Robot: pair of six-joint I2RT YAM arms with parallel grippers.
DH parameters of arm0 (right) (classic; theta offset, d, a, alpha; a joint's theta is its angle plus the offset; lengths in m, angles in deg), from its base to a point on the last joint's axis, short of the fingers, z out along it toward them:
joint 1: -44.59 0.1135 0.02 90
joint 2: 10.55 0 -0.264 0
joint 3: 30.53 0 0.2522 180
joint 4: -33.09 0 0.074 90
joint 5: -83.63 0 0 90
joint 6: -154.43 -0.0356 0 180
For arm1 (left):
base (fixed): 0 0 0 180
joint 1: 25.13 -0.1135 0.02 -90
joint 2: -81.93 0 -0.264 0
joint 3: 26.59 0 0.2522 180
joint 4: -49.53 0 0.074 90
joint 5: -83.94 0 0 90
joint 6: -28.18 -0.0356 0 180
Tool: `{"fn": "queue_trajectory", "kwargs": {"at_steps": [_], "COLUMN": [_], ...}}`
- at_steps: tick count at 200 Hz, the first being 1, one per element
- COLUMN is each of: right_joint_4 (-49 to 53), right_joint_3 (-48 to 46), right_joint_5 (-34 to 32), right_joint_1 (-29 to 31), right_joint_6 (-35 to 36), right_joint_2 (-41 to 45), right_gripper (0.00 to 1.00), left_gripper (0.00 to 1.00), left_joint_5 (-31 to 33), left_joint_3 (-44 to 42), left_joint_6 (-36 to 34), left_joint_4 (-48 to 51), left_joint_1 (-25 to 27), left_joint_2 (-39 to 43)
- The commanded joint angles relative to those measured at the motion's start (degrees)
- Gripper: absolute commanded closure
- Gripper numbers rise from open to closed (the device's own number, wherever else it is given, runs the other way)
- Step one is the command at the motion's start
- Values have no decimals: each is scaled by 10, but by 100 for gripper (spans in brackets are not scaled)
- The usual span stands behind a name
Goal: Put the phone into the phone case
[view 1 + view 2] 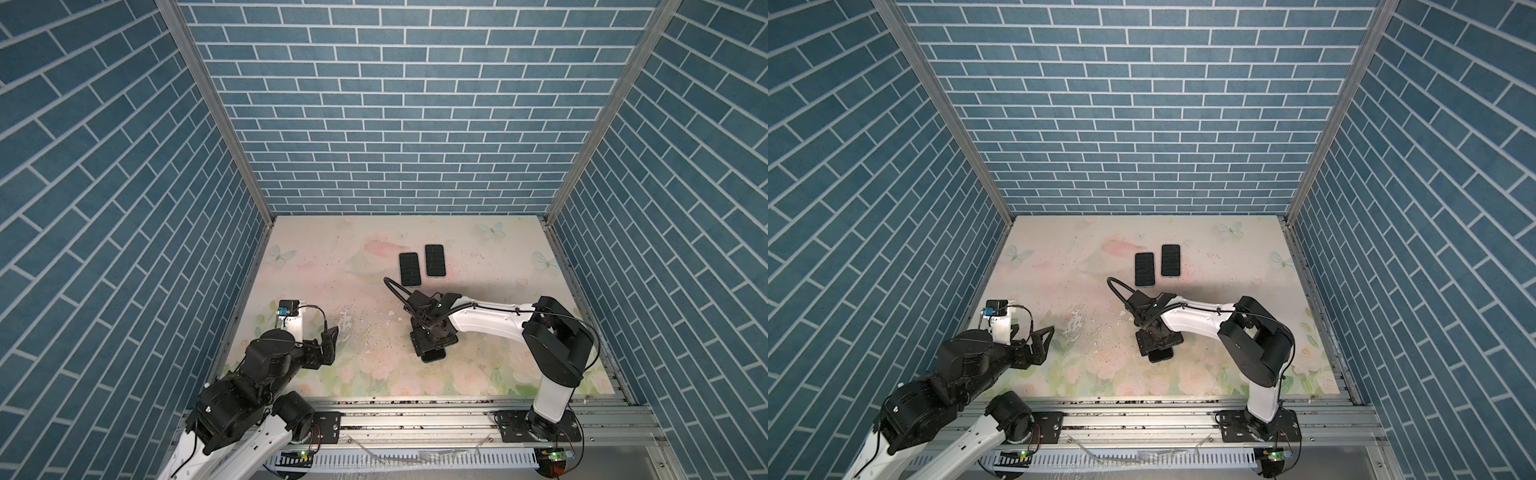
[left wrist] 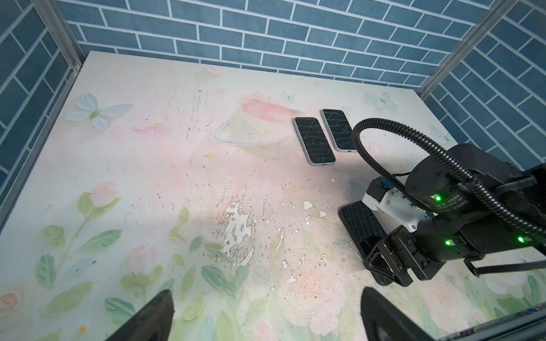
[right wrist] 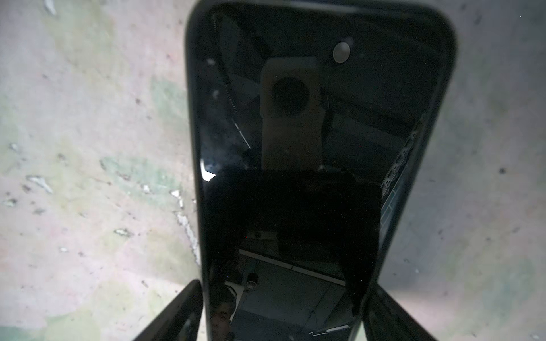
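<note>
Three flat dark things lie on the table [image 1: 316,266]. Left gripper [image 2: 267,292] hangs at the left side, jaws wide apart, empty. Right gripper [image 3: 288,287] straddles the phone [image 2: 362,221], flat at mid-table, a finger beside each long edge; whether they pinch it I cannot tell. Second phone [image 1: 410,269] and third phone [image 1: 435,260] lie side by side farther back. Likely rigid, light, glossy and slippery, with breakable glass: take it by the long edges, mid-length.

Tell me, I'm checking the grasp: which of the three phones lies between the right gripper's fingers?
The lone phone under the right gripper, nearest the robot's base; the other two lie side by side farther back.
</note>
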Motion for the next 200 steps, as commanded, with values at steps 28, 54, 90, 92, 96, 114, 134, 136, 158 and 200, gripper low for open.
{"fn": "queue_trajectory", "kwargs": {"at_steps": [28, 54, 90, 92, 96, 114, 134, 136, 158, 200], "right_joint_4": [-23, -38, -47, -48, -49, -53, -68, -70, -81, -46], "right_joint_3": [-33, -48, -68, -70, -73, -81, -91, -93, -97, -59], "right_joint_5": [-6, -1, 7, 8, 9, 16, 35, 38, 43, 22], "right_joint_1": [4, 4, 4, 5, 4, 4, 5, 5, 10, 11], "right_joint_6": [-22, -19, -18, -18, -18, -22, -37, -39, -51, -62], "right_joint_2": [1, 37, 123, 127, 133, 155, 155, 154, 133, 56], "right_gripper": [28, 17, 17, 18, 19, 26, 45, 47, 55, 55], "left_gripper": [1, 0, 1, 1, 0, 1, 1, 0, 0, 0], "left_joint_5": [-18, -16, -21, -22, -24, -26, -15, -14, 3, 13], "left_joint_3": [-15, -15, -15, -15, -16, -18, -17, -17, -17, -21], "left_joint_6": [-2, -2, 0, 0, 0, 0, 0, 0, 2, 2], "left_joint_4": [-12, -10, -11, -11, -12, -13, -7, -6, -2, -5], "left_joint_1": [-55, -66, -100, -104, -110, -130, -131, -132, -132, -135], "left_joint_2": [-2, -12, -22, -22, -23, -26, -29, -28, -18, 13]}}
